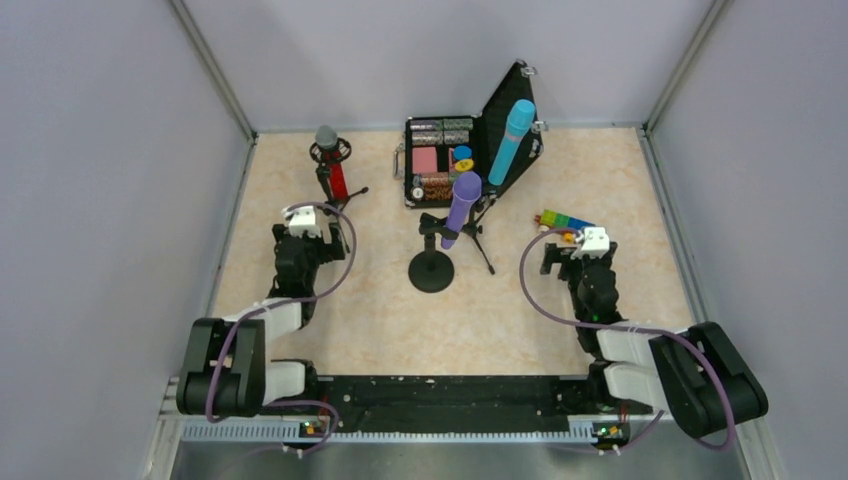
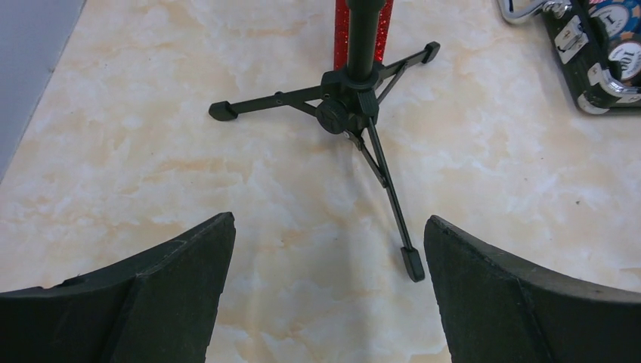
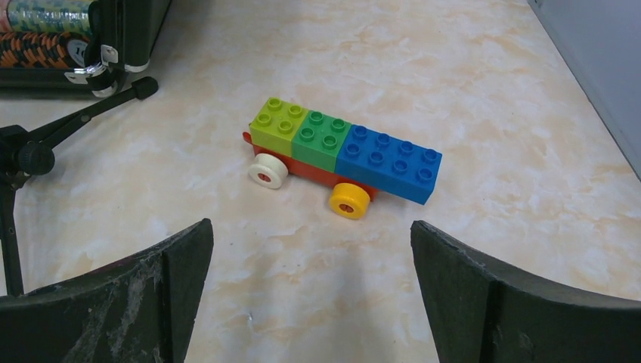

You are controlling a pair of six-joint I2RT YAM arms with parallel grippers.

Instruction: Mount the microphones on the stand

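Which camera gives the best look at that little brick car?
The right wrist view: the toy-brick car sits whole and close, studs and wheels clear. The top view shows it only as a tiny strip of colours. The left wrist view misses it.

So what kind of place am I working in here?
Probably a robot lab test booth: plain grey walls box in a marble-look table, with staged props like a poker-chip case and toy-brick car.
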